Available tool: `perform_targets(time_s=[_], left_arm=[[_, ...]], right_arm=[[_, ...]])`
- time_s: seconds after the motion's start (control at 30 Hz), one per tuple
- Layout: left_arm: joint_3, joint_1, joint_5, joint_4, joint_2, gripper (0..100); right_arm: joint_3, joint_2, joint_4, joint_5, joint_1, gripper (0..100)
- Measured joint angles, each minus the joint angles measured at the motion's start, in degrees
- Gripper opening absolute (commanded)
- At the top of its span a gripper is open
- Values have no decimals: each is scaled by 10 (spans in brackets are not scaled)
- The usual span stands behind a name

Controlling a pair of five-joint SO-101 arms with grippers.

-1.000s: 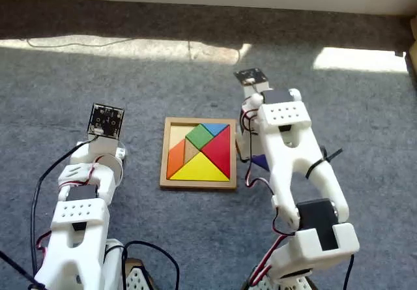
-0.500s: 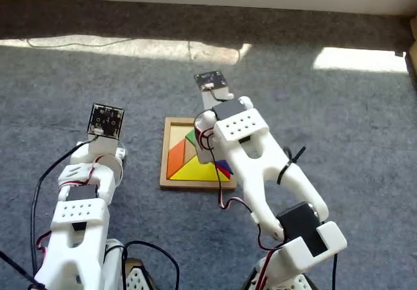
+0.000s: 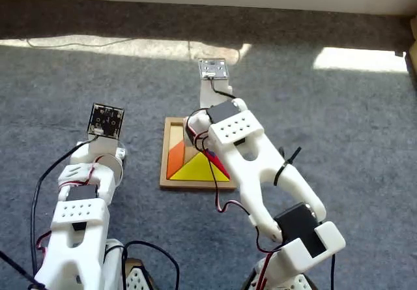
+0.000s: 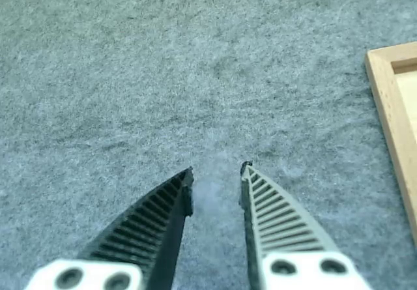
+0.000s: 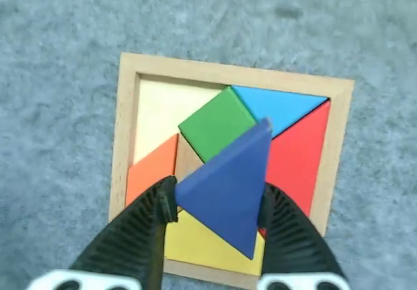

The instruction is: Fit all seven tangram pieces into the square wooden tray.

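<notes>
1. Pinching a blue triangle (image 5: pixel 228 186) between its two fingers (image 5: pixel 130 238), the right gripper (image 5: pixel 215 195) hangs above the square wooden tray (image 5: pixel 127 107). The fingers press on two opposite sides of the piece.
2. The blue triangle is in the air over the middle of the tray, and it hides a part of the pieces under it.
3. Five pieces lie flat in the tray:
   - a green square (image 5: pixel 218 124);
   - a light blue triangle (image 5: pixel 280 104) beside the green square, along one rim;
   - a red triangle (image 5: pixel 300 156) touching the light blue one;
   - an orange piece (image 5: pixel 151 169) at the opposite rim;
   - a yellow triangle (image 5: pixel 202 244) along the rim nearest to the gripper.
4. One corner of the tray, between the green square and the orange piece, is pale. I cannot tell if this is a piece or the bare floor.
5. In the high view the right arm (image 3: pixel 260 166) stretches over the tray and covers a large part of it. The tray lies on the grey carpet (image 3: pixel 339 120) between the two arms.
6. The left gripper (image 4: pixel 216 169) is over the carpet, with its fingers spread apart and nothing between them. The wooden rim of the tray is near, at its side.
</notes>
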Motion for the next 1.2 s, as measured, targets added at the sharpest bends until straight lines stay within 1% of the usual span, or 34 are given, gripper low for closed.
perform_targets(time_s=[0.13,0.43,0.73,0.8,0.97,1.0,1.13,1.2], left_arm=[[0,0,0,0,0,136],[0,0,0,0,0,136],[0,0,0,0,0,136],[0,0,0,0,0,136],[0,0,0,0,0,136],[0,0,0,0,0,136],[0,0,0,0,0,136],[0,0,0,0,0,136]], right_arm=[[0,0,-18,-20,-1,74],[0,1,-81,-22,-1,77],[-3,87,-88,-22,-47,84],[-13,92,-88,-22,-47,125],[-22,92,-88,-22,-47,291],[-22,92,-88,-22,-47,304],[-22,92,-87,-22,-47,307],[-23,92,-67,-22,-47,307]])
